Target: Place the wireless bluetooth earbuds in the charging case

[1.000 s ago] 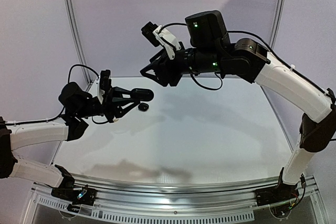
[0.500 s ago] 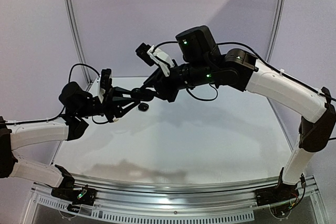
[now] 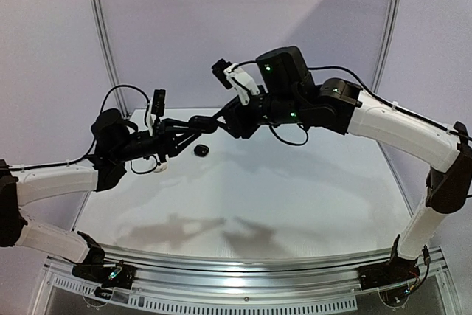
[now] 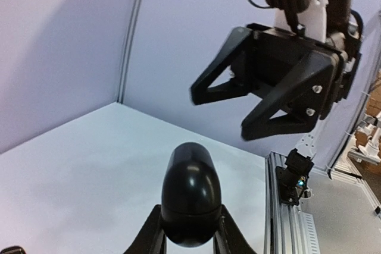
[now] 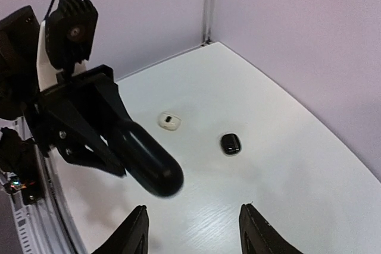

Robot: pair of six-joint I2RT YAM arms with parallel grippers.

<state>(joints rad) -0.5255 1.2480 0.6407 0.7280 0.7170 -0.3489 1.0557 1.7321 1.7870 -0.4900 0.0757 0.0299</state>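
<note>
My left gripper [image 3: 189,129] is shut on a glossy black oval charging case [image 4: 190,191], which is closed and held in the air above the table's back left, its rounded end pointing at the right arm. My right gripper [image 5: 193,208] hangs open just beyond that end [image 3: 220,118], its fingers apart and touching nothing; from the left wrist it appears above the case [image 4: 219,114]. On the table below lie a small black object [image 5: 231,144] [image 3: 200,151] and a small white object [image 5: 169,121], a short way apart.
The white table [image 3: 295,189] ends at an aluminium rail [image 3: 243,274] along the near edge. Upright frame posts [image 3: 103,35] and a pale backdrop stand close behind the two arms at the back.
The right gripper has come down from above to the end of the case. The left arm has swung the case toward the right gripper.
</note>
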